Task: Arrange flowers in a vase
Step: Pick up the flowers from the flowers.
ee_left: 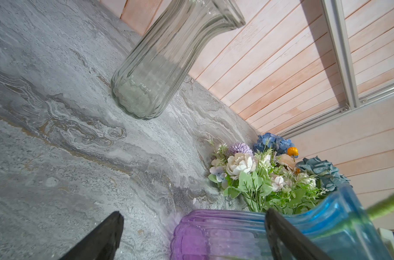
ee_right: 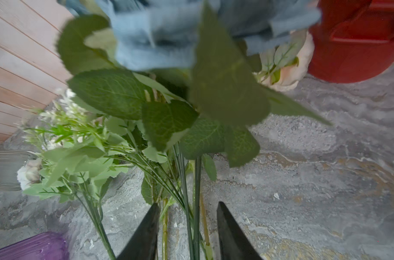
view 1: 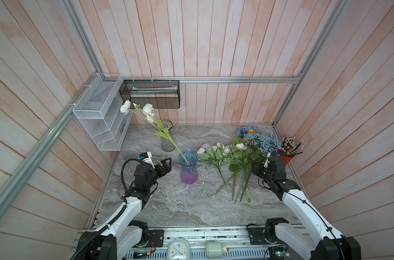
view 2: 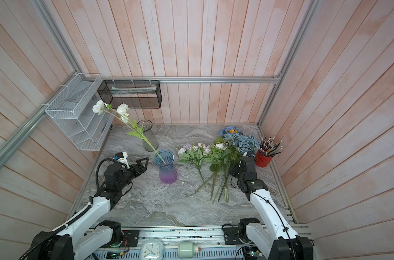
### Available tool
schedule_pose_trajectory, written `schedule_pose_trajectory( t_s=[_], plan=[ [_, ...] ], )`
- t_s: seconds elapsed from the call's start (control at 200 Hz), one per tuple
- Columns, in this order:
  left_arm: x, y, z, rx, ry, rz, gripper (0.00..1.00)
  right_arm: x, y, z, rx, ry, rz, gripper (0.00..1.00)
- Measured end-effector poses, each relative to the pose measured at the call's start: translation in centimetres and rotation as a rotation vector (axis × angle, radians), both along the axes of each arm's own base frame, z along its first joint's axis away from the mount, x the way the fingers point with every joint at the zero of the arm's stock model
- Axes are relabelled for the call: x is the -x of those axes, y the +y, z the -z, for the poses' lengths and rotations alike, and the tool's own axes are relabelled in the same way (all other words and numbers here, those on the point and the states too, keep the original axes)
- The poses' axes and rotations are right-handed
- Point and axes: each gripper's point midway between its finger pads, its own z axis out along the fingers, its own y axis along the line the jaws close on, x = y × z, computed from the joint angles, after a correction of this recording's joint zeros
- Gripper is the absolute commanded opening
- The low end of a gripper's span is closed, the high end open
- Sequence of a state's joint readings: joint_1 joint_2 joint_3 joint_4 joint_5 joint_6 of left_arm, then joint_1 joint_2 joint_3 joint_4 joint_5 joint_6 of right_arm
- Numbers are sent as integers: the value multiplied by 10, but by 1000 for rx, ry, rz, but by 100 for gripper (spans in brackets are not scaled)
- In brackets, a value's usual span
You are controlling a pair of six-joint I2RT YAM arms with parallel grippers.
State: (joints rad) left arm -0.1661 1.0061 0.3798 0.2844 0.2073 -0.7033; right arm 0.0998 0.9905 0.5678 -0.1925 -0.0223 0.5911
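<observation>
Both top views looked steeply down from high over the near edge, sharing the whole grey marbled tabletop [view 1: 191,209]. The left wrist camera sat low beside the blue-and-purple ribbed glass vase [ee_left: 214,234]; the right's hugged the green-stemmed artificial flowers [ee_right: 169,123].

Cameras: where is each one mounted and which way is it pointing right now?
Top views: high above the robot's base, looking down and forward at the table, blue-purple vase and loose flowers; left arm and right arm show.
Left wrist: low, facing the clear vase; the open left end effector shows.
Right wrist: low, looking along the loose flowers' stems toward the red cup; right end effector straddles stems.
Shared: both wrist views catch the blue-purple vase and loose flowers.
</observation>
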Motion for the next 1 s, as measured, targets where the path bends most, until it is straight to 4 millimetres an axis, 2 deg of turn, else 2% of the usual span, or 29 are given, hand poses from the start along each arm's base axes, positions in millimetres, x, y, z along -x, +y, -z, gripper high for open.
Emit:
schedule_pose_trajectory(
  t_s=[0.21,0.69,0.83,0.995],
  plan=[
    [3,1,8,0,18,-8,99,-6,9,9,-33,5,-60,41],
    [3,2,9,9,22,-12,99,-20,11,43,-48,67,-67,36],
    [3,2,10,11,25,-12,99,-21,10,52,-40,88,-70,28],
    [4,2,8,10,20,-16,99,-22,11,56,-30,94,-85,7]
  ],
)
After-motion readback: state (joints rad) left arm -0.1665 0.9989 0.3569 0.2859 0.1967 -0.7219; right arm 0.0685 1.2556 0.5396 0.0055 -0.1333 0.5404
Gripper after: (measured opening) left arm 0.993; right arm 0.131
